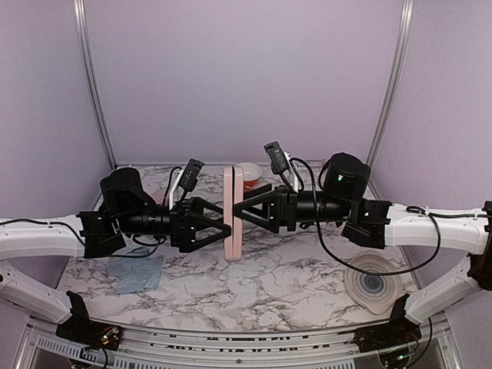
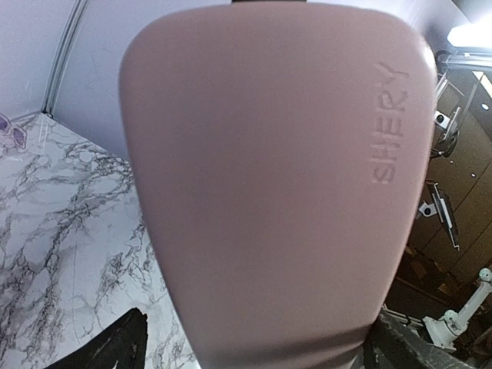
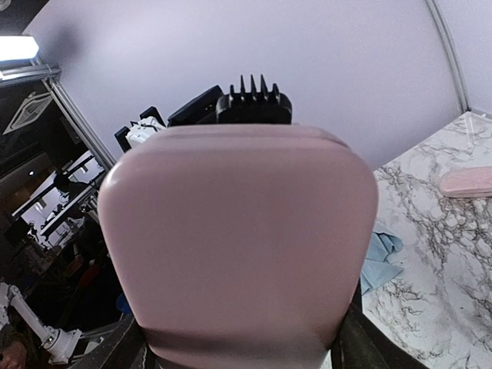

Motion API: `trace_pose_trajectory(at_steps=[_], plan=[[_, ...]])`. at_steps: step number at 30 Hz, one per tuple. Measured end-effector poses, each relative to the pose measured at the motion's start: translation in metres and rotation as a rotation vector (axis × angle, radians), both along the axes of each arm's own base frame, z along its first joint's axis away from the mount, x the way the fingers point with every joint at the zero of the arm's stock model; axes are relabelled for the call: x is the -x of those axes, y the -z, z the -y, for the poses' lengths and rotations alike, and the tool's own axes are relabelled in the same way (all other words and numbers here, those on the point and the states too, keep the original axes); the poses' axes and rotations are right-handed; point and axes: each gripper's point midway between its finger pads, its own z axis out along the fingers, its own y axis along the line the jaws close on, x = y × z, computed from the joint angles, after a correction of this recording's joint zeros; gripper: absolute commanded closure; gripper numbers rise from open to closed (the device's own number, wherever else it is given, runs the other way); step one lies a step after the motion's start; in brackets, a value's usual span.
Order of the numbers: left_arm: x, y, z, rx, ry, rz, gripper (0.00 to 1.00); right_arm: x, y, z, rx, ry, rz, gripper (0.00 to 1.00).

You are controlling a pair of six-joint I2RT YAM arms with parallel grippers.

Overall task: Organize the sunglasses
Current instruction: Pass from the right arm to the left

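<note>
A pink oblong case (image 1: 233, 231) stands on end above the table's middle, between my two grippers. My right gripper (image 1: 241, 211) is shut on it, a finger pressed against each side of the case (image 3: 238, 254). My left gripper (image 1: 223, 224) faces it from the other side, open, its jaws straddling the case (image 2: 277, 192); its left finger (image 2: 115, 346) stands clear of it. A pale wire-framed pair of sunglasses (image 2: 11, 132) lies at the table's far edge. An orange and white bowl (image 1: 250, 178) shows behind the case.
A light blue cloth (image 1: 138, 273) lies at the front left, also seen in the right wrist view (image 3: 380, 261). A second pink case (image 3: 465, 182) rests on the marble table (image 1: 277, 284). A pale ringed round dish (image 1: 373, 284) sits at the front right.
</note>
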Motion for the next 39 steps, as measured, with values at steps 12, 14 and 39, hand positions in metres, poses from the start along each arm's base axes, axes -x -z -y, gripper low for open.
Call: trace_pose_trajectory(at_steps=[12,14,39], plan=[[0.005,-0.006,0.001,0.01,0.02,0.013,0.05,0.006,-0.005,-0.001,-0.02,-0.029,0.011,1.0],[0.005,-0.006,0.001,0.011,0.02,0.013,0.05,0.006,-0.005,-0.001,-0.022,-0.03,0.011,1.0],[0.008,-0.003,0.001,-0.002,0.034,-0.029,0.42,-0.005,-0.003,-0.005,-0.004,0.027,0.017,1.0]])
